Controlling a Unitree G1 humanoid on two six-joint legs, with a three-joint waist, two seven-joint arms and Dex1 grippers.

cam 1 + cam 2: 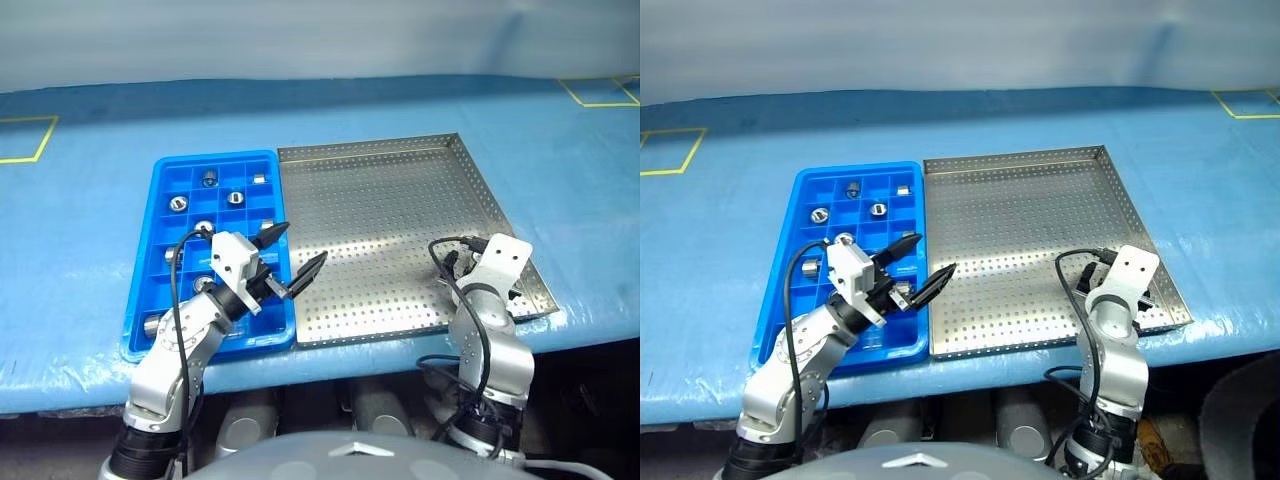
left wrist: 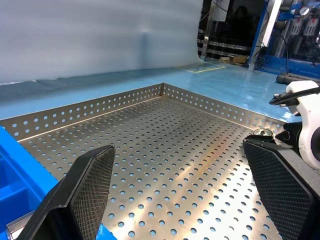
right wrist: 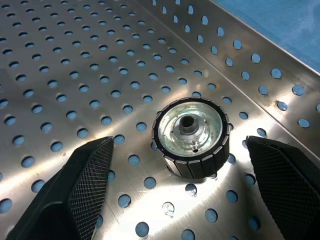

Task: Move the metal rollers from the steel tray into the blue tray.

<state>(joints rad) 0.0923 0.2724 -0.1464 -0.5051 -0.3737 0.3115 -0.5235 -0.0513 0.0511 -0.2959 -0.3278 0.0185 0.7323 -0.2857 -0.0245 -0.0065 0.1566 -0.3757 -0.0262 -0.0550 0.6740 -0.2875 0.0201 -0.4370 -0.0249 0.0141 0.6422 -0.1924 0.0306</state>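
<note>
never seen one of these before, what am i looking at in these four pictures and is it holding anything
This is a humanoid robot with two arms, each ending in a two-fingered black gripper. Two pictures come from cameras in its head, looking down over a blue-covered table. The other two come from cameras on its wrists, looking along the fingers. On the table lie a blue tray of small compartments, several holding metal rollers, and a perforated steel tray. The left gripper hangs open and empty at the seam between the trays. The right gripper is open around the one roller seen on the steel tray, not yet gripping it.
</note>
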